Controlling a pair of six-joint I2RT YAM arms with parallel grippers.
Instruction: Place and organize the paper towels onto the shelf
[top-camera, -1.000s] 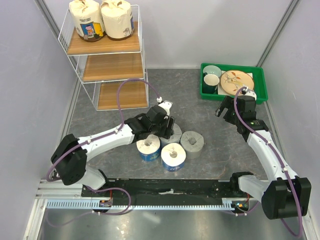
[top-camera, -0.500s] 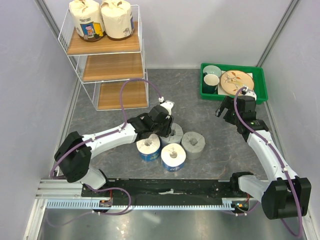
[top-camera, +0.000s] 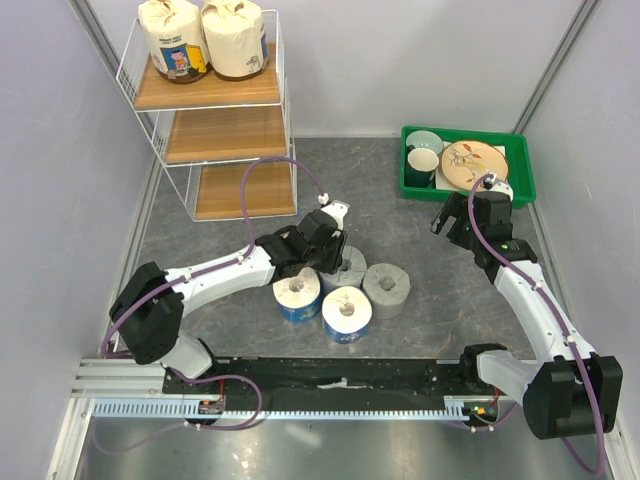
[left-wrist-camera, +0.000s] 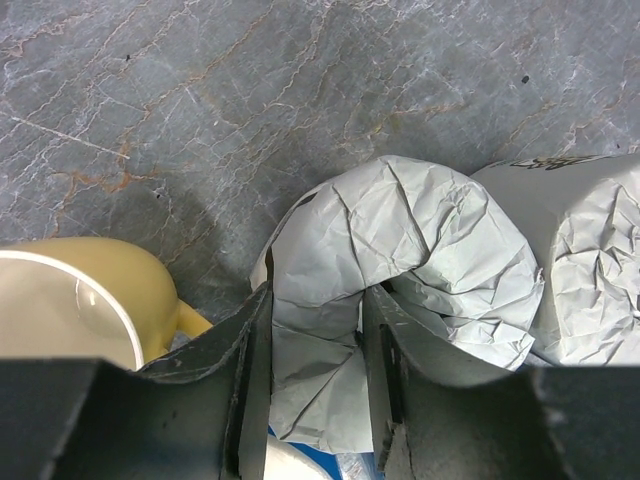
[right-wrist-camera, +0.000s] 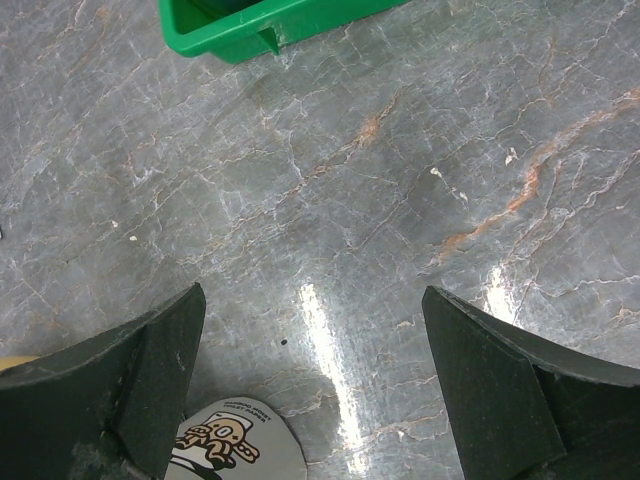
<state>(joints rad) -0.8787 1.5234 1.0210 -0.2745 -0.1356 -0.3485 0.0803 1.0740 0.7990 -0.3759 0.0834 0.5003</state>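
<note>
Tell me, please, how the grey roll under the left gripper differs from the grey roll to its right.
The gripped grey roll has its wall pinched by the left gripper; the free grey roll stands free. The gripped grey roll is partly hidden under that gripper from above; the free grey roll shows its top and core hole. Both are grey-wrapped, on the table, not the shelf.

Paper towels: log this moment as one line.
left fingers shut on grey roll | right fingers open | shelf: two cream rolls on top tier
</note>
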